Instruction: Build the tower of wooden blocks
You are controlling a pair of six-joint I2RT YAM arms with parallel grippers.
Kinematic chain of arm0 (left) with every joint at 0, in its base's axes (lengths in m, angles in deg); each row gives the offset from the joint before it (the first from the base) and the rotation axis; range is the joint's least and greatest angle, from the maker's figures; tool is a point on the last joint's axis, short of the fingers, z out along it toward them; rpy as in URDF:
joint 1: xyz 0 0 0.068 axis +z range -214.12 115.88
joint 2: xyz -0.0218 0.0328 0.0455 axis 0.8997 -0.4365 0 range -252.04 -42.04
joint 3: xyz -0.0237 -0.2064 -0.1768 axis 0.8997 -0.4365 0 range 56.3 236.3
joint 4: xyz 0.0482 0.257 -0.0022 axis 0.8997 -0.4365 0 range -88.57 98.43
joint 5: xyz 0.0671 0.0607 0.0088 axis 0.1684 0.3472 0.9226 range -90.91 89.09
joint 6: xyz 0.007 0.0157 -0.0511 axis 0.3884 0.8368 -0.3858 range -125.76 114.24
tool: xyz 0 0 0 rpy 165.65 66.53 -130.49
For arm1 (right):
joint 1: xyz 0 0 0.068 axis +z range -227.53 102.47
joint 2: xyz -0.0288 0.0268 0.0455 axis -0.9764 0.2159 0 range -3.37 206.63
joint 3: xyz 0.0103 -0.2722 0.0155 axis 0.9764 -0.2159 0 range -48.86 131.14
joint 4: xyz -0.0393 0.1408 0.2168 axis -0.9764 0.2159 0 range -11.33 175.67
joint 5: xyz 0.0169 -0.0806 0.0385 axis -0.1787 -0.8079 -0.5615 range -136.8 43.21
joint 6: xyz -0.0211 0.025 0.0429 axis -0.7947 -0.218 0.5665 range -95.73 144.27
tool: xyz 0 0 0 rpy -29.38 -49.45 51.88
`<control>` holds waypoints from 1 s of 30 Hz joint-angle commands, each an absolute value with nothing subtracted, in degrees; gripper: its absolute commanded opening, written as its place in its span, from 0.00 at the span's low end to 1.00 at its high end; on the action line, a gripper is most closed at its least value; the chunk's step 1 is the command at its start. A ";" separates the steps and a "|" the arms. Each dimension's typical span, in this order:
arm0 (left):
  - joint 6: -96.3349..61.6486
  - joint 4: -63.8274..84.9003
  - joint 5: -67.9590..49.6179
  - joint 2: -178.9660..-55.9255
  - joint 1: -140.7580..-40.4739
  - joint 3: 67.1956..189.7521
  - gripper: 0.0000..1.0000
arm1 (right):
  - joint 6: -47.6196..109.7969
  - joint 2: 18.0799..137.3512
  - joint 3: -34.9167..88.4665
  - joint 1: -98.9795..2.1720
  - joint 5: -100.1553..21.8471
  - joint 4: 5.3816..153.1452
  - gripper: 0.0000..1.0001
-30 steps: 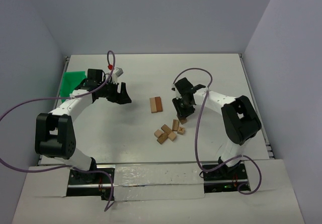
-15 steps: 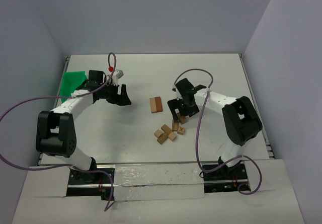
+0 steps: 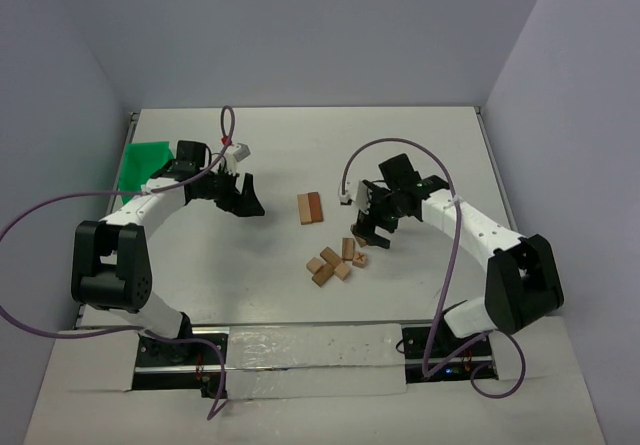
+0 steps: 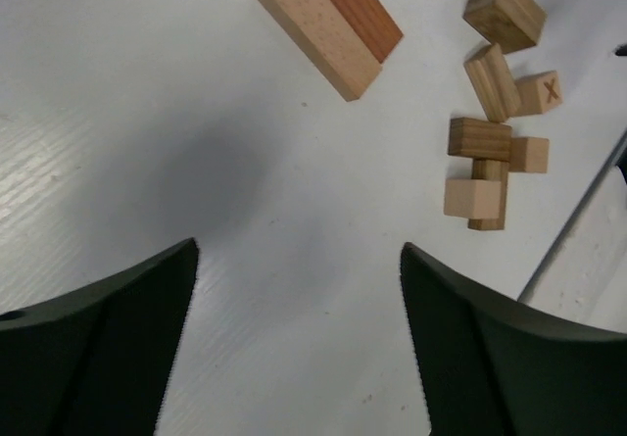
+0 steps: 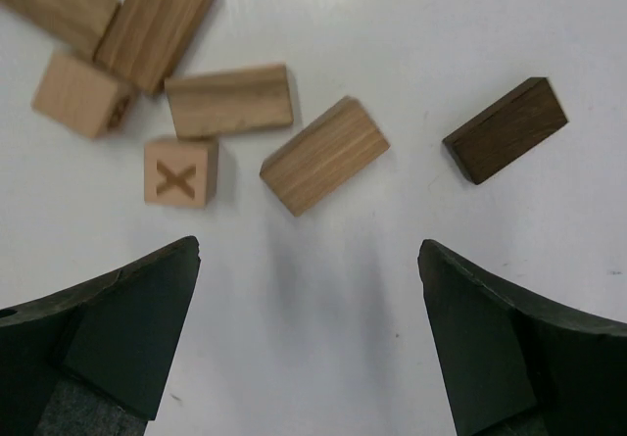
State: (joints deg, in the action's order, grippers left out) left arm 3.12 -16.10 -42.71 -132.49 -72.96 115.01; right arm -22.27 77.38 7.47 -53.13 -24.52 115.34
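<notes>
The right tool (image 3: 367,228) hangs just over the scattered wood blocks (image 3: 334,261) lying loose on the tabletop (image 3: 420,145), its jaws spread wide and empty. Beneath it lie a dark block (image 5: 505,129) and the X-marked cube (image 5: 178,171). The left tool (image 3: 243,195), also gaping with nothing in it, sits well apart, beyond a pair of bars (image 3: 311,208).

table (image 3: 400,150): white, matte, lies under the jaws | back wall (image 3: 320,35): pale grey-blue, well beyond the jaws | left wall (image 3: 50,115) and right wall (image 3: 585,115): same pale colour, standing to either side of the jaws | light: soft and even, faint grey shadow (image 4: 220,186) on table just ahead of left jaws
</notes>
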 commanded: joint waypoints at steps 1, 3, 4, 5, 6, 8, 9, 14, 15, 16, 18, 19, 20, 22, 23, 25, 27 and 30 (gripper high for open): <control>8.53 -19.50 -50.58 -131.19 -72.82 117.99 0.96 | -50.26 79.96 8.59 -57.39 -14.47 122.16 1.00; 9.74 -20.52 -52.43 -130.79 -72.82 118.20 0.99 | -55.60 84.43 12.86 -58.17 -13.49 127.28 1.00; 10.45 -20.98 -52.80 -130.75 -72.82 118.28 0.99 | -56.71 85.98 14.45 -58.42 -13.11 129.45 1.00; 10.71 -21.30 -52.99 -130.87 -72.82 118.34 0.99 | -58.21 87.98 16.39 -58.67 -12.55 130.34 1.00; 10.82 -21.65 -53.09 -130.96 -72.82 118.41 0.99 | -59.57 89.67 17.90 -58.72 -12.32 131.52 1.00; 11.19 -22.02 -53.04 -131.03 -72.82 118.36 0.99 | -61.70 91.43 18.90 -58.81 -12.25 132.02 1.00; 11.29 -22.04 -52.86 -131.07 -72.82 118.24 0.99 | -62.80 91.98 18.99 -58.81 -12.25 131.85 1.00; 11.73 -22.07 -51.71 -131.35 -72.82 117.82 0.99 | -64.35 93.50 19.25 -58.54 -11.47 130.61 1.00; 11.72 -22.02 -51.68 -131.45 -72.82 117.74 0.99 | -64.62 93.59 19.23 -58.45 -11.47 130.61 1.00; 11.63 -21.71 -51.45 -131.61 -72.82 117.74 0.99 | -64.91 93.65 19.02 -58.36 -11.58 130.57 1.00; 11.33 -21.30 -51.44 -131.82 -72.82 117.74 0.99 | -65.42 93.54 18.15 -58.18 -11.86 129.76 1.00; 10.91 -20.75 -51.36 -132.24 -72.82 117.75 0.99 | -65.83 93.20 17.62 -58.01 -12.27 129.14 1.00; 10.67 -20.70 -51.36 -132.49 -72.82 117.83 0.99 | -66.00 92.94 17.04 -57.92 -12.45 128.36 1.00; 10.35 -20.23 -51.51 -133.34 -72.82 117.90 0.99 | -66.69 92.32 15.39 -57.69 -13.22 126.24 1.00; 10.32 -20.22 -51.46 -133.67 -72.82 117.99 0.99 | -67.00 92.33 15.15 -57.67 -13.31 125.98 1.00; 10.46 -20.38 -51.38 -133.95 -72.82 117.78 0.99 | -67.22 92.80 15.04 -57.51 -13.97 125.87 1.00; 10.44 -20.19 -51.36 -133.83 -72.82 117.34 0.99 | -67.19 93.19 15.12 -57.26 -14.01 125.78 1.00; 9.94 -19.48 -51.23 -133.49 -72.82 116.52 0.99 | -66.65 94.06 15.17 -56.62 -13.84 124.87 1.00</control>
State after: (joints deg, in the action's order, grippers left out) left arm 9.75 -21.53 -49.75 -133.78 -72.96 116.17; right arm -65.66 93.54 15.28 -57.65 -14.21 126.82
